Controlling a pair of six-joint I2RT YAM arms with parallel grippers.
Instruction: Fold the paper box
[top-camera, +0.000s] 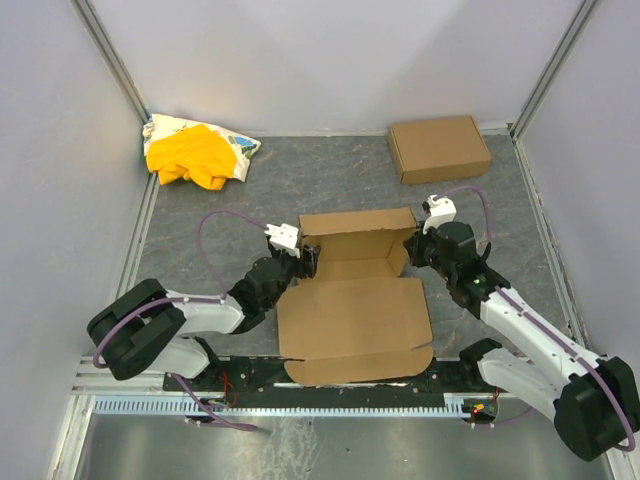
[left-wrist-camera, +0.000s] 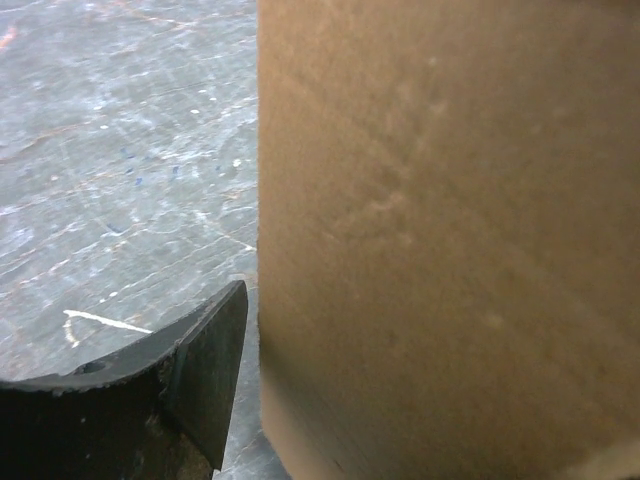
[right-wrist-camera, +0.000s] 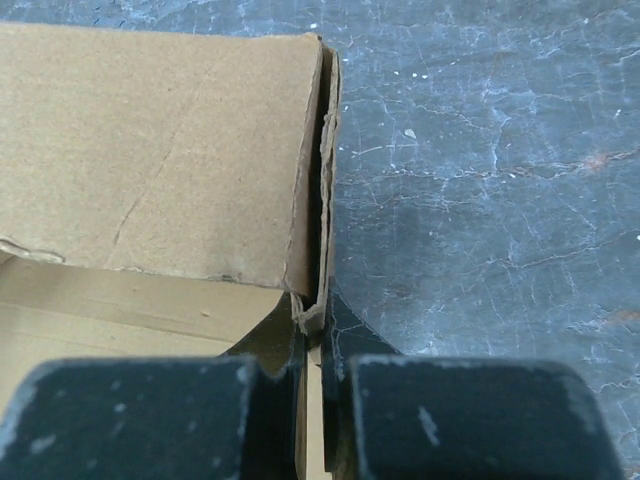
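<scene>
Top external view showed one paper box lying half-folded on the desk, between two pincers. The left pincer stood at the box's left rear corner, jaws apart, its visible finger just clear of the upright wall. The right pincer was clamped on the box's right wall. Beyond the box lay one closed cardboard box and one yellow-and-white cloth heap.

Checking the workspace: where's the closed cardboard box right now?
In the top view, the closed cardboard box lies at the far right corner of the table, beyond the right gripper and apart from the paper box.
</scene>
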